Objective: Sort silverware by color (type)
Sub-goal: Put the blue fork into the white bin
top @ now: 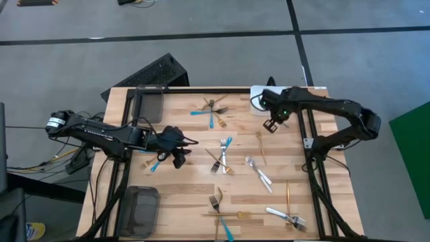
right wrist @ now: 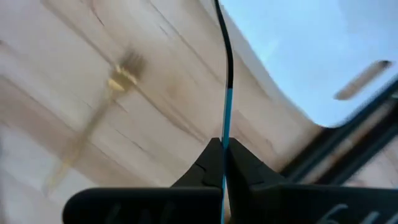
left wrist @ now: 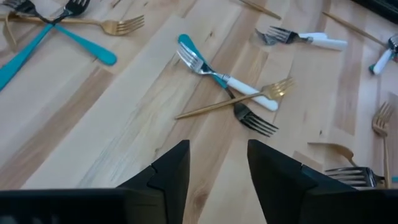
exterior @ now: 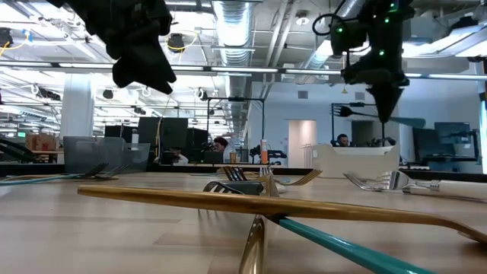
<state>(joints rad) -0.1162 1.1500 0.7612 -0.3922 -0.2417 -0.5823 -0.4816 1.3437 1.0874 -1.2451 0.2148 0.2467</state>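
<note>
Blue-handled utensil (right wrist: 226,118) pinched in the closed right gripper (right wrist: 222,163) near white bin (top: 259,101).
Left gripper (left wrist: 217,171) gapes empty above wooden table (top: 188,181), mid-left.

A: What do the arms look like from above?
B: Both are dark, nearly black, built of slim jointed segments. The left arm (top: 101,132) has a round silver-and-black cap at its outer end, with thin cables trailing off beside it.
A: And the right arm (top: 336,111)?
B: Same dark casing, a chunky rounded elbow, and a small green light glowing near the wrist.
A: The tools?
B: The left tool (left wrist: 216,165) ends in two matte black wedge-shaped fingers (left wrist: 171,171) with flat inner faces. The right tool (right wrist: 222,163) has the same black tapered fingers.
</note>
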